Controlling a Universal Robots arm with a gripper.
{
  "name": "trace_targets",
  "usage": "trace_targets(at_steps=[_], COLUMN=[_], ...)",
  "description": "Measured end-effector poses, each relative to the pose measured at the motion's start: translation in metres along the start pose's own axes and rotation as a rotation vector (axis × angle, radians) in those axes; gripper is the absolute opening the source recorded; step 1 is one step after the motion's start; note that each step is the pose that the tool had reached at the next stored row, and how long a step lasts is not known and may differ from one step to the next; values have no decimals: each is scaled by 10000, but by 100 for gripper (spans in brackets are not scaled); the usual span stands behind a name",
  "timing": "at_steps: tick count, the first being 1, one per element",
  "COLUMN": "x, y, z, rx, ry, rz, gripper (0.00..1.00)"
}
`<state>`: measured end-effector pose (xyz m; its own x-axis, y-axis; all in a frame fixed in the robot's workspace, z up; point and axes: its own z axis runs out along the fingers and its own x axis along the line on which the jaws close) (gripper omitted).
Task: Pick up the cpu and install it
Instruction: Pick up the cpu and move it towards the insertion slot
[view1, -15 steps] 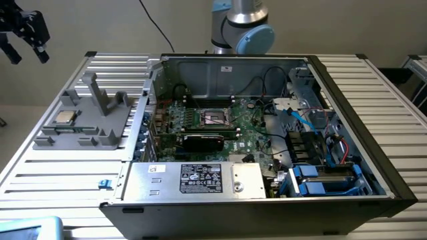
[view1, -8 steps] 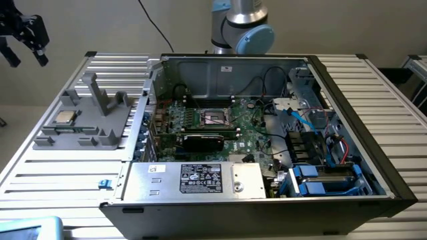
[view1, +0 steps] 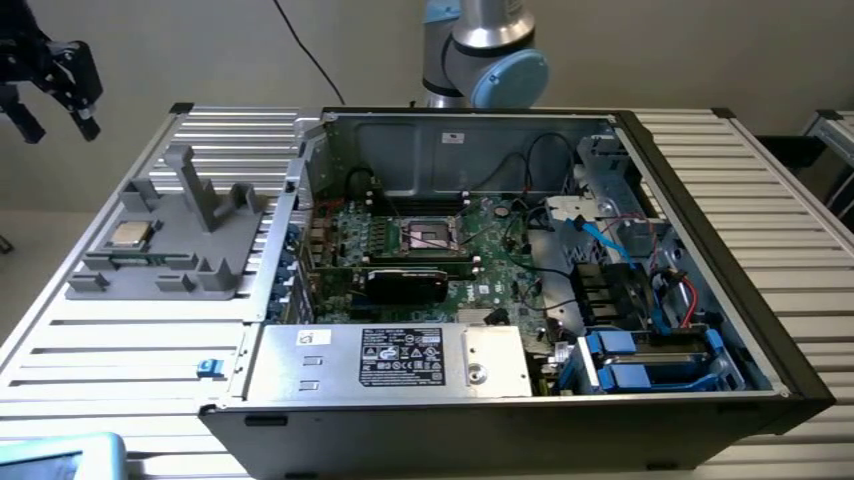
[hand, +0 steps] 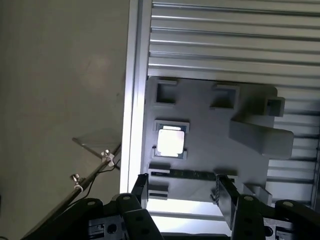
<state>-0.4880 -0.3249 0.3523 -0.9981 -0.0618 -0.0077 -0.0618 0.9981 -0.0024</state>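
The gripper (hand: 182, 197) hangs open, jaws spread wide and holding nothing. The cpu (hand: 171, 142) lies below it, well apart, seated in a recess of the grey fixture (hand: 210, 155) on the counter (hand: 225, 45)

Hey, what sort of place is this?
Probably a robotics lab bench set up for computer assembly: an open desktop PC case sits on a slatted metal table, a robot arm stands behind it, and a grey fixture beside the case holds the cpu.

Robot arm (view1: 483, 50) cut off at top edge, fingers (hand: 226, 200) cropped at their base, power-supply label (view1: 400, 357) unreadably small
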Motion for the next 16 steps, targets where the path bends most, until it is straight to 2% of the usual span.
trace_targets(at_steps=[4,16], x=[14,21], y=[1,2], z=[73,259], rx=[0,-23], ry=[1,135], rz=[3,187], gripper=[66,66])
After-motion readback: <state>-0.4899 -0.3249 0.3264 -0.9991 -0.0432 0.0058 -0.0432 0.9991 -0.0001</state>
